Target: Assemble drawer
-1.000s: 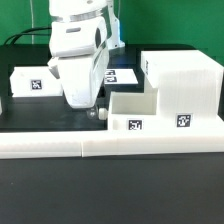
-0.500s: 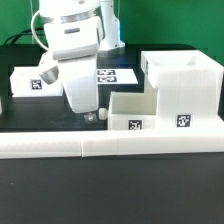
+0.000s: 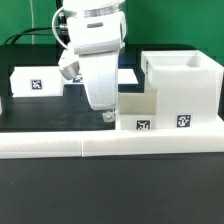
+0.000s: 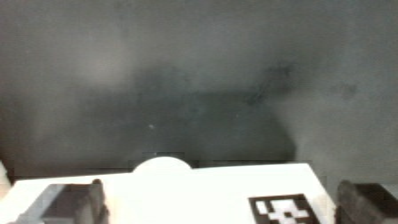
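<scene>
The drawer's large boxy housing [image 3: 186, 88] stands at the exterior view's right, a tag on its front. A smaller open-top tray [image 3: 138, 112] sits against its left side. A second tray [image 3: 34, 80] lies far left. My gripper [image 3: 106, 114] hangs beside the left end of the middle tray. In the wrist view the gripper [image 4: 217, 208] is open, its fingers [image 4: 71, 205] wide apart on either side of the tray's white knobbed face [image 4: 196, 195]. The round knob [image 4: 164, 166] and a square tag [image 4: 288, 209] show there. I see nothing gripped.
The long low white border rail [image 3: 60, 146] runs along the front of the black table. The marker board [image 3: 128, 75] lies flat behind the arm, mostly hidden by it. Dark cables lie at the back left.
The arm has moved toward the exterior view's right, still beside the middle tray's left end. The middle tray has moved right, further into the housing; the far-left tray and housing have not moved.
</scene>
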Robot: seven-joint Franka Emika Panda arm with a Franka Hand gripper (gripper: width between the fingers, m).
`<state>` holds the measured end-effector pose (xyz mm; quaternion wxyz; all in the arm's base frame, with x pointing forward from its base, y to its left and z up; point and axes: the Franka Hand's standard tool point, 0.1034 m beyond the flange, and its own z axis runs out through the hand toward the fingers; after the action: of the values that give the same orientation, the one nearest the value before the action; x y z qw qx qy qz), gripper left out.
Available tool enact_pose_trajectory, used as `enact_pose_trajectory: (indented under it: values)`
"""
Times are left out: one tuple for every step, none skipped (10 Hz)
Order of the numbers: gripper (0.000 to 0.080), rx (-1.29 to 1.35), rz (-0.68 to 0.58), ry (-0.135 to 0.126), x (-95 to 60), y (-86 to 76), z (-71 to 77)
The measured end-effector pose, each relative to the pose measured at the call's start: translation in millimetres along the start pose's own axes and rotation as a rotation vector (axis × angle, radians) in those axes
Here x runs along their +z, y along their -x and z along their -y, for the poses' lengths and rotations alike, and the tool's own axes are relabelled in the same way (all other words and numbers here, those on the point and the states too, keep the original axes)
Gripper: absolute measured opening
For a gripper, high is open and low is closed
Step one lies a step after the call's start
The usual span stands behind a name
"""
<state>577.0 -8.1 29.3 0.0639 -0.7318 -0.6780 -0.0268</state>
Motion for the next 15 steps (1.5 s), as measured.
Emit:
enact_pose_trajectory:
  values:
    - [0.0649, 0.0, 0.0, 0.0, 0.1, 0.2, 0.1]
    - [0.0649, -0.001, 0.0, 0.0, 0.0, 0.8, 0.1]
    - [0.0649, -0.016, -0.001, -0.001, 0.1, 4.5, 0.9]
    - [0.0649, -0.029, -0.001, -0.002, 0.1, 10.1, 2.5]
    - [0.0649, -0.046, 0.0, -0.001, -1.9, 17.6, 3.6]
    - [0.0649, -0.038, 0.0, -0.004, -2.2, 23.7, 7.7]
    - [0.0649, -0.035, 0.002, -0.01, -1.0, 25.3, 15.6]
    - [0.0649, -0.037, 0.003, -0.01, 1.6, 23.1, 23.1]
    - [0.0649, -0.043, -0.001, -0.015, 7.1, 18.5, 29.0]
    - [0.0649, -0.033, -0.002, -0.021, 11.0, 17.9, 30.2]
    - [0.0649, -0.012, 0.001, -0.022, 13.6, 16.5, 30.0]
    - [0.0649, 0.014, 0.006, -0.021, 16.7, 15.4, 30.1]
    - [0.0649, 0.05, 0.007, -0.022, 18.5, 13.7, 29.6]
    - [0.0649, 0.077, 0.008, -0.021, 18.1, 12.5, 29.0]
    - [0.0649, 0.116, 0.008, -0.015, 18.3, 12.1, 28.4]
